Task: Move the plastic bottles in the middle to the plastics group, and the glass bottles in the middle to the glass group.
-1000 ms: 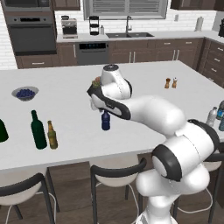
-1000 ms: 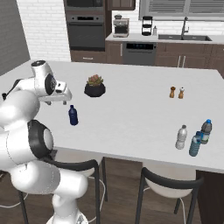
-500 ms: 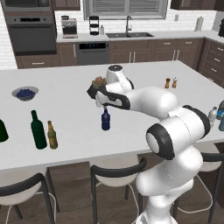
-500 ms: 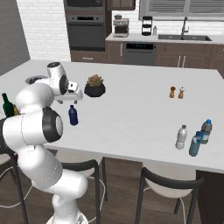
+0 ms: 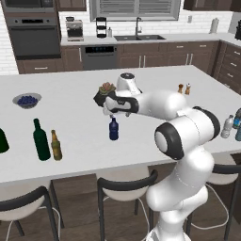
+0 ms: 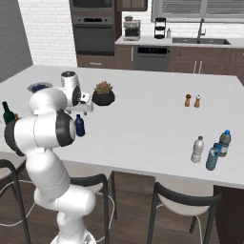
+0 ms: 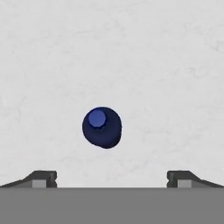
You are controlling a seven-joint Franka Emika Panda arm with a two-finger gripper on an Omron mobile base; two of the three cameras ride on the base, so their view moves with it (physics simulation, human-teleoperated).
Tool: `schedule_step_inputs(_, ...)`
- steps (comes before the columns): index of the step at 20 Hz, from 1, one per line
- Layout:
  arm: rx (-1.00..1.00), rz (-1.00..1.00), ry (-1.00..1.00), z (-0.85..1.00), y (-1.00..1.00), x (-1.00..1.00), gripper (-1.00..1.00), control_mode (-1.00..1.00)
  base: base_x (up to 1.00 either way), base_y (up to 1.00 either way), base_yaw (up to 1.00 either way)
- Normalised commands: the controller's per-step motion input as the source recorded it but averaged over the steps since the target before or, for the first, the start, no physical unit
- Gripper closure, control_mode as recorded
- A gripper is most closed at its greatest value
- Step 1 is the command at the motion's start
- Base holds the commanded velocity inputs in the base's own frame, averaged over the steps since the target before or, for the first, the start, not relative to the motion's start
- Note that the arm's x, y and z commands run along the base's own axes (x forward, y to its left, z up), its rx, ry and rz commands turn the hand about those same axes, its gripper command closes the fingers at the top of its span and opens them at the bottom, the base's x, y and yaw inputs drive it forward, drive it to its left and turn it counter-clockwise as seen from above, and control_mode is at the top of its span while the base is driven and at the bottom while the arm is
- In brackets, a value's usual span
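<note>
The dark blue plastic bottle [image 5: 113, 129] [image 6: 79, 126] stands upright alone in the middle of the white island counter [image 5: 155, 127]. My gripper [image 5: 109, 111] [image 6: 82, 110] hangs open just above it, pointing down, holding nothing. From the hand, the bottle's cap and shoulder [image 7: 102, 127] lie ahead of my gripper [image 7: 111, 179], slightly left of centre between the wide-apart fingertips [image 7: 41, 178]. The slim amber glass bottle [image 5: 56, 145] stands beside the tall green wine bottle [image 5: 41, 140], with a squatter green bottle [image 5: 2, 141] further left. A clear bottle [image 6: 197, 149] stands with bluish ones [image 6: 212, 157] at the right.
A potted plant [image 5: 106, 92] [image 6: 103, 94] sits just behind my hand. A bowl of blueberries [image 5: 27, 99] is at the far left, and salt and pepper shakers [image 5: 184, 88] [image 6: 192, 100] are toward the back right. Bar stools [image 5: 124, 186] line the near edge.
The arm has swung and folded, bringing the open hand sideways and slightly down over the blue bottle. No bottle has moved.
</note>
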Motion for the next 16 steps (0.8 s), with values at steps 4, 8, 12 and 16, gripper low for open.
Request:
schedule_step_inputs(4,0.04,0.0,0.0,-0.16,0.01,0.3,-1.0,-1.0,0.0,0.0,0.0)
schedule_step_inputs(8,0.0,0.01,-0.01,-0.04,0.0,0.0,-1.0,-1.0,0.0,0.0,0.0)
schedule_step_inputs(12,0.0,0.02,-0.14,0.0,0.08,-0.1,-1.0,-1.0,0.0,0.0,0.0)
schedule_step_inputs(16,0.0,0.0,-0.22,-0.12,0.24,-0.03,-1.0,-1.0,0.0,0.0,0.0)
